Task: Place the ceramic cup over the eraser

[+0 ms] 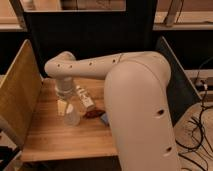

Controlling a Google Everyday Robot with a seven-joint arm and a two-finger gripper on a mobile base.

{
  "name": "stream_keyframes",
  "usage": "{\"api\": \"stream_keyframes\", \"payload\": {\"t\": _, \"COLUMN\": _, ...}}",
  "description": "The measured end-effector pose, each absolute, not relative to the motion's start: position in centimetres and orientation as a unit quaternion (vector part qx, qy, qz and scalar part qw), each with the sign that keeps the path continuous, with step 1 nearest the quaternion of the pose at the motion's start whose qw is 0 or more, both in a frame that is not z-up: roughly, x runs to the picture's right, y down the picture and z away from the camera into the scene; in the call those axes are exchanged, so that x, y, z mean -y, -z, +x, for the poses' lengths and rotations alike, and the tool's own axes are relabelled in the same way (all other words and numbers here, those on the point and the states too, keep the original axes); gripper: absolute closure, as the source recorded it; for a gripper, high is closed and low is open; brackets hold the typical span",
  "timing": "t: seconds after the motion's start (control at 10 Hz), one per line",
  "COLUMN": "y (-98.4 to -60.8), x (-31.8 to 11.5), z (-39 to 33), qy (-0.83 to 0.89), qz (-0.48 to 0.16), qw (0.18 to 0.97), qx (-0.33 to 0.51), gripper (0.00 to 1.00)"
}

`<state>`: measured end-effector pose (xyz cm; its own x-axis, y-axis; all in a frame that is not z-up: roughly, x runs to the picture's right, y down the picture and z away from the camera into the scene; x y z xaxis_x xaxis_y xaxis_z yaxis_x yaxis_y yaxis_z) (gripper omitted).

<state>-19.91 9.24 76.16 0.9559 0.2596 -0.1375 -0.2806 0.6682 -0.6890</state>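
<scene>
One smooth, rounded white arm [135, 100] — pale fingers [61, 106] wide, low over the flat wooden table [50, 136].
</scene>
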Motion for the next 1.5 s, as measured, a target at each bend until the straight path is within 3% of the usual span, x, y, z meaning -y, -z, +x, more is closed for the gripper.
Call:
{"api": "stream_keyframes", "payload": {"t": 0.5, "y": -79.3, "x": -11.2, "z": -22.8, "qy": -0.133, "qz": -0.398, "qw": 0.908, "qx": 0.005, "gripper": 0.20}}
{"api": "stream_keyframes", "payload": {"t": 1.1, "y": -83.7, "x": -12.0, "z": -20.7, "qy": -0.147, "qz": -0.417, "qw": 0.896, "qx": -0.029, "gripper": 0.20}}
{"api": "stream_keyframes", "payload": {"t": 1.2, "y": -84.0, "x": -12.1, "z": -20.4, "qy": -0.153, "qz": -0.421, "qw": 0.893, "qx": -0.032, "gripper": 0.23}}
{"api": "stream_keyframes", "payload": {"t": 1.5, "y": -83.4, "x": -11.4, "z": -19.6, "qy": -0.172, "qz": -0.415, "qw": 0.893, "qx": -0.029, "gripper": 0.51}}
